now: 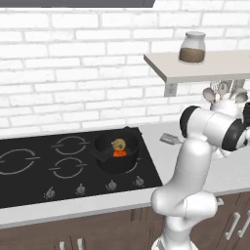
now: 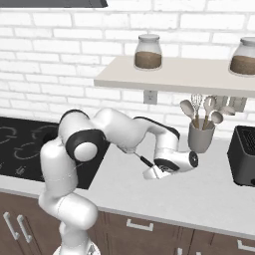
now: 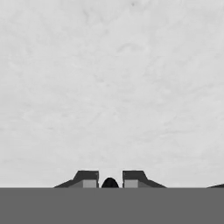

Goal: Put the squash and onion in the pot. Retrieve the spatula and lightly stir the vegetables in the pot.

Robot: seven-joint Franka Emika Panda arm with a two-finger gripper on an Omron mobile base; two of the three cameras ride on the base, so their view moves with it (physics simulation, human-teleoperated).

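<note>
The black pot stands on the stove's front right burner. Inside it lie the golden-tan onion and, just in front of it, the orange-red squash. The spatula lies on the grey counter right of the stove; its grey blade peeks out beside my arm, and its dark handle runs toward my hand. My gripper is down at the counter, open around that dark handle. In the hand view the fingertips stand apart either side of the spatula's dark rounded end over bare counter.
A grey cup of pale spoons and a whisk stands behind my hand by the wall. A dark toaster sits at the far right. A shelf with glass jars hangs above. The stove fills the left.
</note>
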